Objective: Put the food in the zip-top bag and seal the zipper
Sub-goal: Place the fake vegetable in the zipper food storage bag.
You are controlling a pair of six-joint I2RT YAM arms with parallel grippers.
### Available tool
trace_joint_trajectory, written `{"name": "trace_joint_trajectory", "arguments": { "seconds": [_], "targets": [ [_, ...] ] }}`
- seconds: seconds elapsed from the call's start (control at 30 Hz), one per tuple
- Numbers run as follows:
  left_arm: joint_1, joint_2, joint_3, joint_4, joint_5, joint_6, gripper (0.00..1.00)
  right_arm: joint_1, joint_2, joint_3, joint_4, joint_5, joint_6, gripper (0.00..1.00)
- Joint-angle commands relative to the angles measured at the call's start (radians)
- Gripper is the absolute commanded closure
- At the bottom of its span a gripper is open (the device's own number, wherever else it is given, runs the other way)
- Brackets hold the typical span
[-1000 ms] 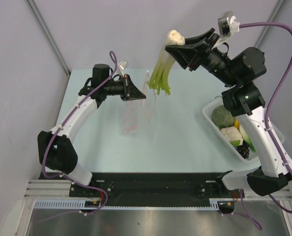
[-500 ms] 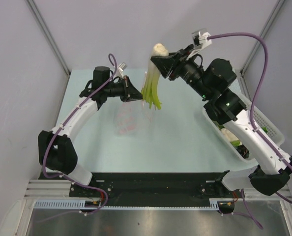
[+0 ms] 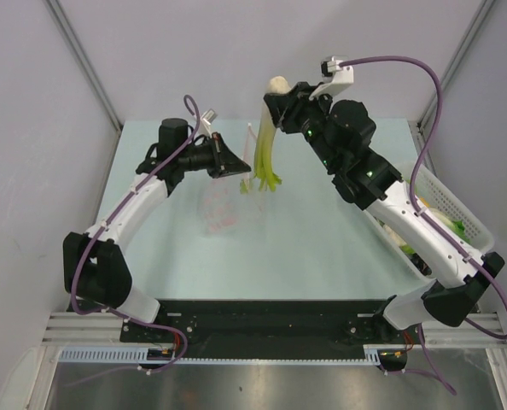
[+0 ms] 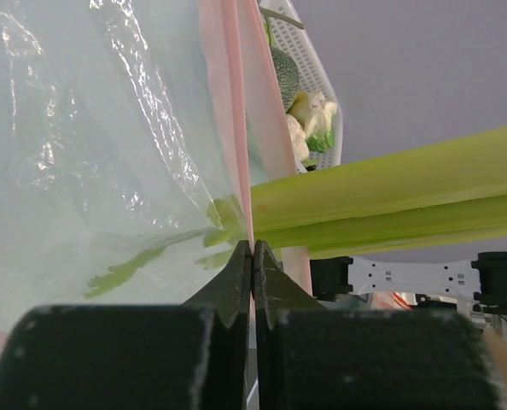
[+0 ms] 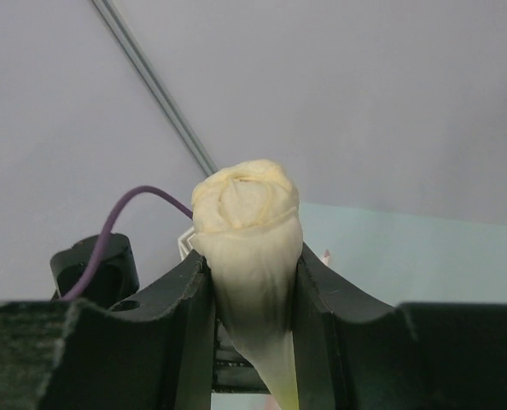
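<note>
My left gripper (image 3: 239,166) is shut on the pink-red zipper strip (image 4: 236,128) of the clear zip-top bag (image 3: 226,207), holding its mouth edge up above the table. The left wrist view shows its jaws (image 4: 252,249) pinching the strip. My right gripper (image 3: 279,102) is shut on the white bulb of the leek (image 5: 247,222), which hangs upright. The leek's green stalks (image 3: 265,166) reach down to the bag mouth, and their tips (image 4: 121,269) show through the crinkly plastic. The other food lies in the white basket (image 3: 467,213).
The white latticed basket (image 4: 315,81) stands at the table's right side, holding a pale white piece (image 4: 309,115) and green produce; my right arm covers much of it from above. Grey walls enclose the table on three sides.
My right arm has swung left and down with the leek, bringing its green end from beside the bag to the bag's mouth. My left gripper has kept its hold on the zipper edge.
</note>
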Motion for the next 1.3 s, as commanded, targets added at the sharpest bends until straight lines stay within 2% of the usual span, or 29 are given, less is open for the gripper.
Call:
{"name": "trace_joint_trajectory", "arguments": {
  "seconds": [0.0, 0.13, 0.4, 0.63, 0.8, 1.0, 1.27],
  "targets": [
    [0.008, -0.031, -0.012, 0.001, -0.05, 0.064, 1.0, 0.007, 0.024, 0.155, -0.011, 0.022, 0.052, 1.0],
    [0.007, -0.032, -0.033, 0.007, -0.068, 0.085, 1.0, 0.005, 0.044, 0.192, -0.036, -0.005, 0.068, 1.0],
    [0.002, -0.031, -0.039, 0.044, -0.019, 0.05, 1.0, -0.005, 0.095, 0.154, -0.038, -0.008, 0.123, 1.0],
    [0.002, -0.055, -0.055, 0.142, 0.064, -0.057, 1.0, -0.019, 0.096, 0.039, 0.137, 0.01, 0.103, 1.0],
    [0.004, -0.085, -0.072, 0.269, 0.085, -0.14, 1.0, -0.024, 0.102, -0.006, 0.189, -0.008, 0.157, 1.0],
    [0.017, -0.097, -0.098, 0.45, 0.094, -0.263, 1.0, -0.013, 0.102, -0.039, 0.153, -0.031, 0.183, 1.0],
    [0.024, -0.105, -0.135, 0.659, 0.099, -0.37, 1.0, -0.034, 0.115, -0.038, 0.008, -0.149, 0.215, 1.0]
  ]
}}
